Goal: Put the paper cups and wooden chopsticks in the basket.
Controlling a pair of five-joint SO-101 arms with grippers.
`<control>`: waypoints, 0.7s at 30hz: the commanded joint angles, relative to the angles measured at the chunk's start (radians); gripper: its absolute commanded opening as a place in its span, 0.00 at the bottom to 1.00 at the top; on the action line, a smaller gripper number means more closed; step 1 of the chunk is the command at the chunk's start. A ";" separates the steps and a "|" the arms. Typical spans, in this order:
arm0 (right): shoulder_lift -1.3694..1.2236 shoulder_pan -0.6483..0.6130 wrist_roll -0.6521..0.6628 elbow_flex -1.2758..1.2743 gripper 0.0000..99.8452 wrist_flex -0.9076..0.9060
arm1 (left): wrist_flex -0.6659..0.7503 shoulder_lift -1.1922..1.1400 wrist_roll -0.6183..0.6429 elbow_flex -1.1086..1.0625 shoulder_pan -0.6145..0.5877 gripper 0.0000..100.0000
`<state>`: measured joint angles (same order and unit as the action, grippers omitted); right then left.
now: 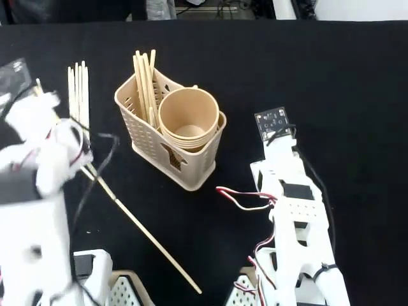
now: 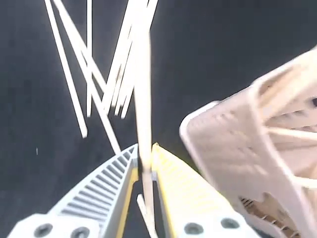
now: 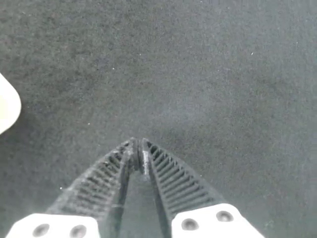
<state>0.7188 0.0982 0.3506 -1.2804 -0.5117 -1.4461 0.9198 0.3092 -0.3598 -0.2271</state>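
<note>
Black cloth table (image 1: pixel 344 70) bears a perforated plastic basket (image 1: pixel 148 141).

place: robotics lab or test workspace | bench (image 1: pixel 344 76): covered in plain black cloth, set up as a staged work area | rig: two white plastic arms at the near edge, left arm (image 1: pixel 35 210) and right arm (image 1: pixel 296 223) | wiring: exposed red and white wires (image 1: pixel 239 199), bare circuit board (image 1: pixel 272 121) on the right arm | far edge: tangle of cables (image 1: pixel 223 7) behind the bench
</note>
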 commanded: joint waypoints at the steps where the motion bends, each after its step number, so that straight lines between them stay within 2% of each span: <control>1: 0.024 0.008 0.006 0.005 0.01 0.020 | 0.072 0.222 -0.025 -0.008 0.005 0.03; 7: 0.025 0.008 0.008 -0.001 0.01 0.021 | 0.463 0.430 -0.227 -0.128 0.048 0.03; 15: 0.025 0.008 0.008 -0.002 0.01 0.021 | 0.922 0.425 -0.358 -0.254 0.366 0.03; 18: 0.025 0.008 0.008 -0.002 0.01 0.021 | 1.022 0.391 -0.407 -0.268 0.463 0.03; 21: 0.025 0.008 0.008 -0.004 0.01 0.023 | 1.008 0.304 -0.439 -0.268 0.519 0.03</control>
<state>0.7188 0.0982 0.3506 -1.2896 -0.5117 -0.4626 1.2958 -0.1005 -0.6299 0.2363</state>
